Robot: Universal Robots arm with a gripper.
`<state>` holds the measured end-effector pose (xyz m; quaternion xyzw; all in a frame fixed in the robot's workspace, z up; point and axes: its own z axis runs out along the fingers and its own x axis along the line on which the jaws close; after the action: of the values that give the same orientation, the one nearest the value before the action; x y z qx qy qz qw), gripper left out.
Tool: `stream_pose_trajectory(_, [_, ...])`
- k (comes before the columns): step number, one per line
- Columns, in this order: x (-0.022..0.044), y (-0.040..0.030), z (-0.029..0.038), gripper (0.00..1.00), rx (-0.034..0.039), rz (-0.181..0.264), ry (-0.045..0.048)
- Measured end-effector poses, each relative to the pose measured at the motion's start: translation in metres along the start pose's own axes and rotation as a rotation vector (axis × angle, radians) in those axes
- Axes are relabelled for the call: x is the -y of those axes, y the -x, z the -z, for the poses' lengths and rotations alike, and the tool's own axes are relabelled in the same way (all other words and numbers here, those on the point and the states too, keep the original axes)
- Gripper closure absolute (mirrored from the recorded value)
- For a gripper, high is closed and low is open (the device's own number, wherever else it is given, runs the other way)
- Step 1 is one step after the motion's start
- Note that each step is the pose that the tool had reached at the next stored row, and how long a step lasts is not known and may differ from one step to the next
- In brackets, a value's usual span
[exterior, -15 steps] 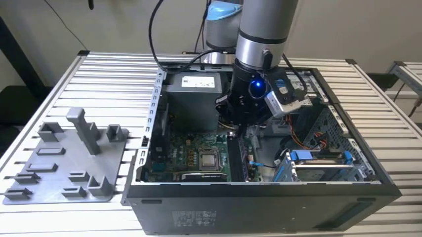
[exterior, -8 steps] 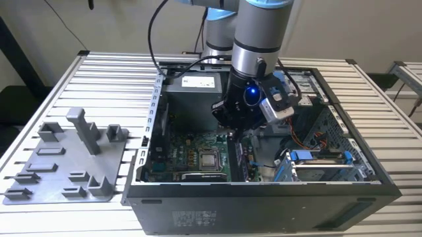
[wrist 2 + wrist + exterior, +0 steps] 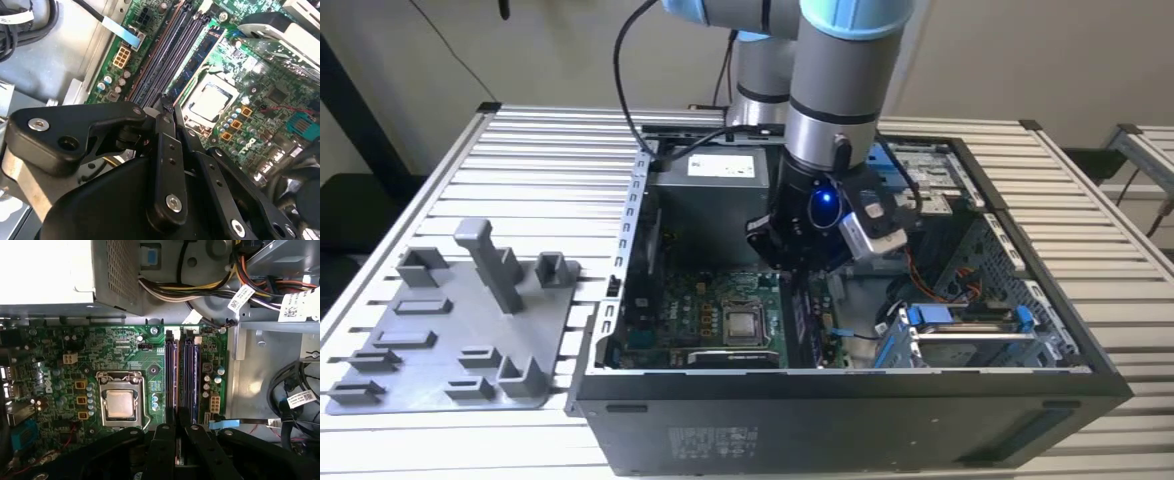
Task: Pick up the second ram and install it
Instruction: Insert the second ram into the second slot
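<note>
My gripper is lowered inside the open computer case, just above the green motherboard. In both wrist views its black fingers stand close together over the near end of the long black sockets. A thin dark strip, seen edge-on between the fingers, looks like the second ram, held upright and in line with the sockets. Most of it is hidden by the fingers. One socket carries a bluish stick.
The processor lies beside the sockets. A grey power supply and a cable bundle sit behind them. A drive cage fills the case at the exterior view's right. A grey plastic tray lies outside on the slatted table.
</note>
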<state>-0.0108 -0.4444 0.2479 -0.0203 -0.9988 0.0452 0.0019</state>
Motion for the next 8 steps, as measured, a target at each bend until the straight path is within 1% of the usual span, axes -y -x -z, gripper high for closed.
stream_pose_trajectory(2, [0.0000, -0.0001, -0.0017, 0.86, -0.0003, 0.000, 0.0056])
stream_pose_trajectory(8, [0.0004, 0.0000, -0.0020, 0.86, -0.0004, 0.000, 0.0085])
